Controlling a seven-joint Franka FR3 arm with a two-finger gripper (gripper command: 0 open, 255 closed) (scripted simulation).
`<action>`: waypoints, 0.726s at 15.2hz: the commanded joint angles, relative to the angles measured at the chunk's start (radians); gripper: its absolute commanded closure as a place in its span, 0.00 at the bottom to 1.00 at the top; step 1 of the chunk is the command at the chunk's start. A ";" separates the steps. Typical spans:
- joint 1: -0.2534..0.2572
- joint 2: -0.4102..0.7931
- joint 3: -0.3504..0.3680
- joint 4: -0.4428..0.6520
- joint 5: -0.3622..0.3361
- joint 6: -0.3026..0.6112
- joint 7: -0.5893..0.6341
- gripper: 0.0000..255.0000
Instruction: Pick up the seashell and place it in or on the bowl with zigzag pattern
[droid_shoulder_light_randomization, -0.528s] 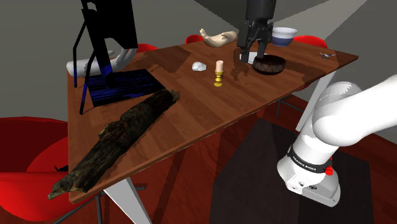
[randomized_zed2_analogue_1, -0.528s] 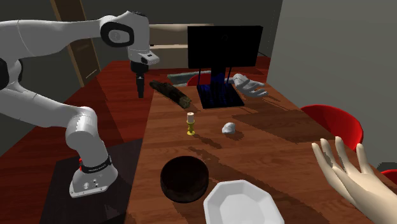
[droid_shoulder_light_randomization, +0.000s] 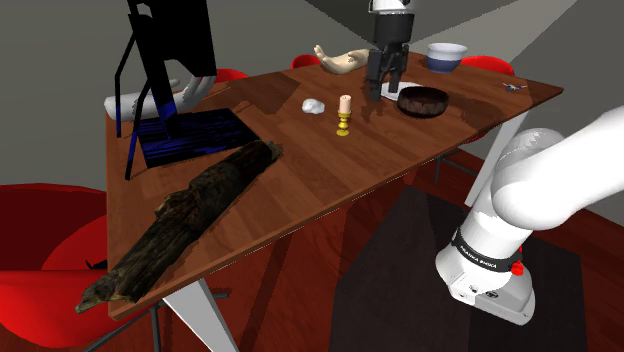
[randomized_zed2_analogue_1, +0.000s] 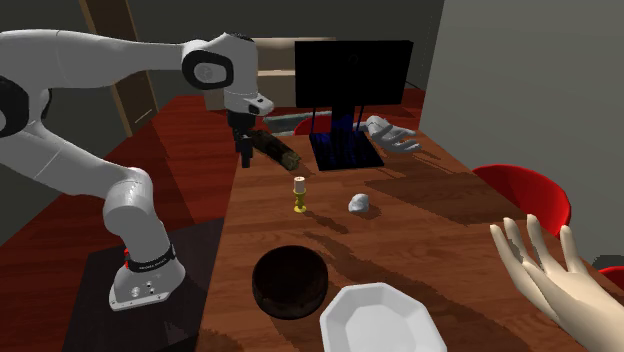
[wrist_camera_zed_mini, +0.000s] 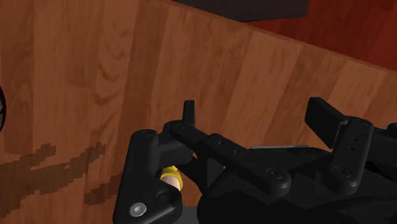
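Note:
The seashell (droid_shoulder_light_randomization: 314, 103) (randomized_zed2_analogue_1: 360, 202) is a small white lump lying on the wooden table (droid_shoulder_light_randomization: 300, 180), next to a yellow candlestick (droid_shoulder_light_randomization: 344, 116) (randomized_zed2_analogue_1: 299, 194). A dark round bowl (droid_shoulder_light_randomization: 422, 100) (randomized_zed2_analogue_1: 290, 282) sits further to the shoulder view's right, with a white bowl (droid_shoulder_light_randomization: 446, 55) (randomized_zed2_analogue_1: 375, 318) beyond it; I cannot make out a zigzag pattern on either. My gripper (droid_shoulder_light_randomization: 384, 90) (randomized_zed2_analogue_1: 243, 158) (wrist_camera_zed_mini: 254, 118) hangs open and empty above the table, between the candlestick and the dark bowl. The seashell lies apart from it, past the candlestick.
A long dark log (droid_shoulder_light_randomization: 190, 215) lies along the table's near side. A black monitor (droid_shoulder_light_randomization: 170, 40) and its blue-lit base (droid_shoulder_light_randomization: 195, 135) stand at the shoulder view's left. A mannequin hand (droid_shoulder_light_randomization: 345, 60) (randomized_zed2_analogue_1: 560, 285) rests at the far edge. Red chairs (randomized_zed2_analogue_1: 525, 195) ring the table.
My gripper has moved from above the dark bowl toward the shoulder view's left, closer to the candlestick. It stays open. Nothing on the table has moved.

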 joint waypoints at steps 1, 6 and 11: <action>0.004 0.048 -0.032 0.010 -0.026 0.047 -0.074 0.00; 0.019 0.199 -0.109 0.065 -0.066 0.162 -0.247 0.00; 0.037 0.369 -0.175 0.157 -0.069 0.263 -0.419 0.00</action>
